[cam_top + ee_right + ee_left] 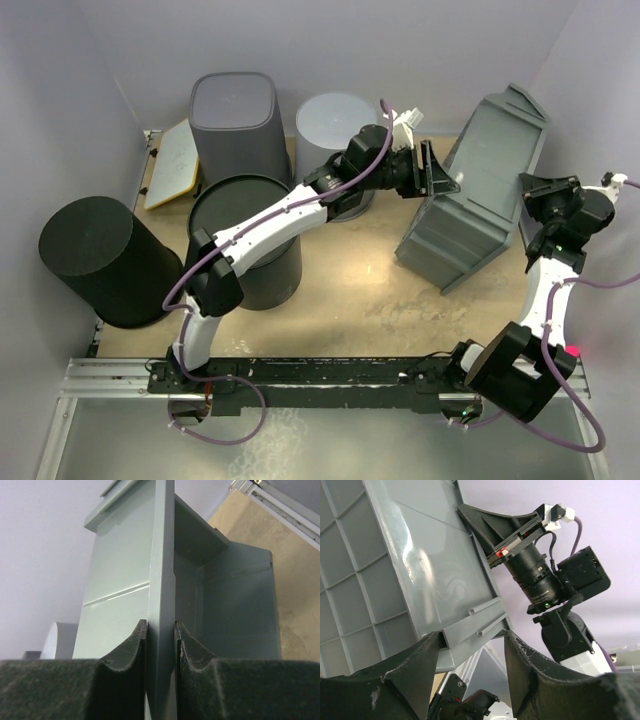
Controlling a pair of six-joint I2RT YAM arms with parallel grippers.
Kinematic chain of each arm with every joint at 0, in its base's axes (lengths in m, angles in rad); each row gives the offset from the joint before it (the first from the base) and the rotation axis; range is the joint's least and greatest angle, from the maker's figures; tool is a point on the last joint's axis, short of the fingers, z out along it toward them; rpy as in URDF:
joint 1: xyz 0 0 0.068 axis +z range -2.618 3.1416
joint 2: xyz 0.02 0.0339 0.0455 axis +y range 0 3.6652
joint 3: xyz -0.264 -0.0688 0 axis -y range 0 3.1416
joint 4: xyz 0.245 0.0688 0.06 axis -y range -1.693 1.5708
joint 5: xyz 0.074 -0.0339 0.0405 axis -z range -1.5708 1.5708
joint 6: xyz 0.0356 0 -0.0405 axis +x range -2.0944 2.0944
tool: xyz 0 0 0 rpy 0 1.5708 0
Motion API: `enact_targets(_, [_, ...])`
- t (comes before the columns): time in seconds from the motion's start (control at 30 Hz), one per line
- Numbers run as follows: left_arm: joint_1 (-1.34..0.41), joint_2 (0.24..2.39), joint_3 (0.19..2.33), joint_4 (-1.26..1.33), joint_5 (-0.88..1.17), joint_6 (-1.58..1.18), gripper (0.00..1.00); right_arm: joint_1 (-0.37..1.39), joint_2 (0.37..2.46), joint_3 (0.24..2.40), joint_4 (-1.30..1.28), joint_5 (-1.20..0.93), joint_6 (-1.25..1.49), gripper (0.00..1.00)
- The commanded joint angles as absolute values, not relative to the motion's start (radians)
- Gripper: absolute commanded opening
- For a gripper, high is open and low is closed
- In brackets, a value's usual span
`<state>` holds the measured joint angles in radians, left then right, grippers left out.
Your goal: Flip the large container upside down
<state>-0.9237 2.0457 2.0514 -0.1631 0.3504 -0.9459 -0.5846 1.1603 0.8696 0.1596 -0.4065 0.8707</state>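
while the large grey ribbed plastic container (478,195) stands tipped up on one side at the right of the tan wooden tabletop (350,300), its gridded underside faces the left arm and its open mouth faces the right arm. its long axis runs diagonally, from the table's middle toward the far right corner. the right gripper (161,627) is clenched on the thin rim wall, one pad on each face. the left gripper (472,645) is spread wide, its fingers at the edge of the container's underside but not pinching it. finishing the flip likely means tipping the raised side over toward the right arm. room there is tight, with the lavender walls (80,80) close by. a black round bucket (95,260) and a dark grey square bin (235,120) stand well apart on the left.
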Motion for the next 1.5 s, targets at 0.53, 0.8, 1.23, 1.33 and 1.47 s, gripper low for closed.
enact_targets(0.53, [-1.029,2.201,2.292,0.054,0.453,-1.096,0.51,-0.543,1.264,0.603,0.305,-0.815,1.120,0.00])
enact_targets(0.8, [-1.041,2.229,2.350,0.038,0.455,-1.101,0.51,-0.524,1.288,0.585,0.421,-0.848,1.222,0.00])
enact_targets(1.23, [-1.044,2.189,2.285,0.037,0.451,-1.078,0.50,-0.540,1.323,0.672,0.145,-0.820,1.027,0.00])
enact_targets(1.33, [-1.045,2.174,2.263,0.031,0.449,-1.066,0.50,-0.573,1.336,0.753,-0.063,-0.733,0.842,0.00])
enact_targets(1.47, [-1.045,2.155,2.240,0.026,0.449,-1.056,0.50,-0.596,1.333,0.823,-0.212,-0.541,0.716,0.00])
